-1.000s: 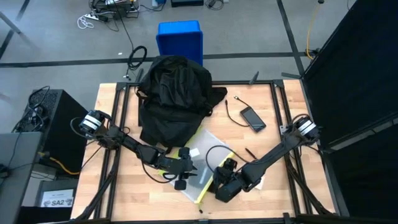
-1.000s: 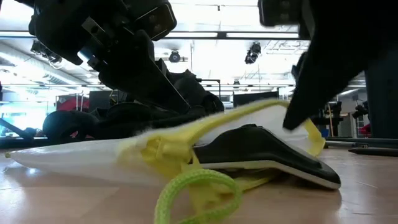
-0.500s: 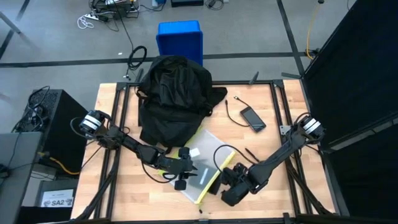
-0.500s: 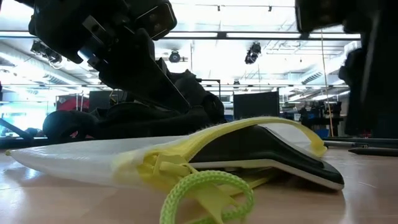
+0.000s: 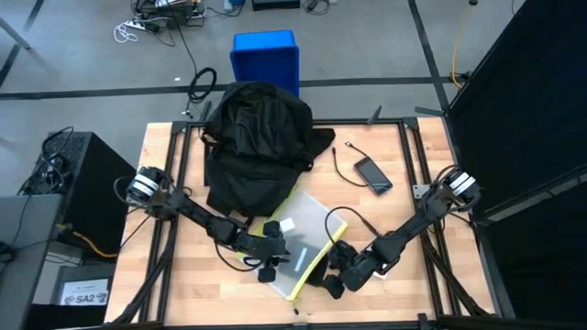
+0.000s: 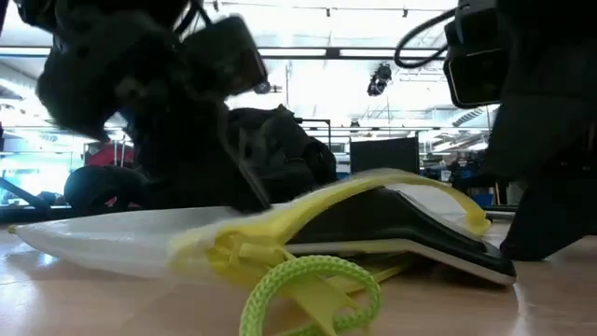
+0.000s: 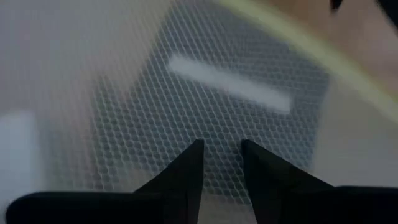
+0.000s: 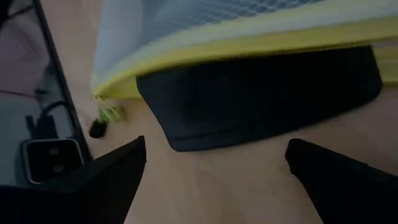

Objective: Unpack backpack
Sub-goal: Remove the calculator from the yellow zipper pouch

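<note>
On the front half of the wooden table point(image 5: 174, 302) lies a translucent mesh pouch point(image 5: 298, 240) with a yellow zipper edge; a flat black item point(image 6: 392, 233) projects from its open side. The left gripper point(image 5: 269, 261) presses down on the pouch, fingers point(image 7: 186, 180) nearly together with a narrow gap, holding nothing. The right gripper point(image 5: 337, 273) hovers just beside the black item, fingers point(image 8: 112, 180) spread wide, empty. The backpack point(image 5: 255, 142) rests at the table's far edge, with a smartphone point(image 5: 372, 174) well apart to its right.
</note>
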You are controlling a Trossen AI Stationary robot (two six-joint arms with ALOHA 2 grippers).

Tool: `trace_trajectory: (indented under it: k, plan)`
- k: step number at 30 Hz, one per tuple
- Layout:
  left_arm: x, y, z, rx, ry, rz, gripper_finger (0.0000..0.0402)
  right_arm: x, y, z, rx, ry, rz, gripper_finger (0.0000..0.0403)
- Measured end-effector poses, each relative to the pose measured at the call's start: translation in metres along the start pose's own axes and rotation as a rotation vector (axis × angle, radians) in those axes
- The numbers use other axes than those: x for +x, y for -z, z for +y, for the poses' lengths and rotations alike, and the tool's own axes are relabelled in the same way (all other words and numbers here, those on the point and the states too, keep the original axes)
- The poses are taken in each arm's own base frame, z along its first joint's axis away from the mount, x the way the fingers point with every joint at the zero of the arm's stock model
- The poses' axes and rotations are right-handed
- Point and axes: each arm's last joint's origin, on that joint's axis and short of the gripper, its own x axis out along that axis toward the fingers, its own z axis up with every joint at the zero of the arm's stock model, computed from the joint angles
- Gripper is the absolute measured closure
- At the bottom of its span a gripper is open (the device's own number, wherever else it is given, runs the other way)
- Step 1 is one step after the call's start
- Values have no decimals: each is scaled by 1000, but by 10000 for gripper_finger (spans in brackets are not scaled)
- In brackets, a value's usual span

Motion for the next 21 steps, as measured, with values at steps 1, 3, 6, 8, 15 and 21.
trace_trajectory:
  k: [1,3,6,8,15,21]
  plan:
    - [2,0,0,-3,12,-3,314,1,0,-2,5,-10,-4,23]
    - [7,2,2,-10,19,-6,314,2,-2,-3,12,-18,-11,25]
    - [8,0,5,-22,36,-19,314,3,-5,-4,-1,-26,-14,29]
    - [9,-1,6,-26,34,-22,315,4,-7,-4,-14,-31,-16,31]
    - [9,-2,6,-26,37,-33,314,6,-11,2,-78,-101,-81,42]
    - [9,-3,6,-26,41,-43,315,4,-19,13,-85,-192,-172,51]
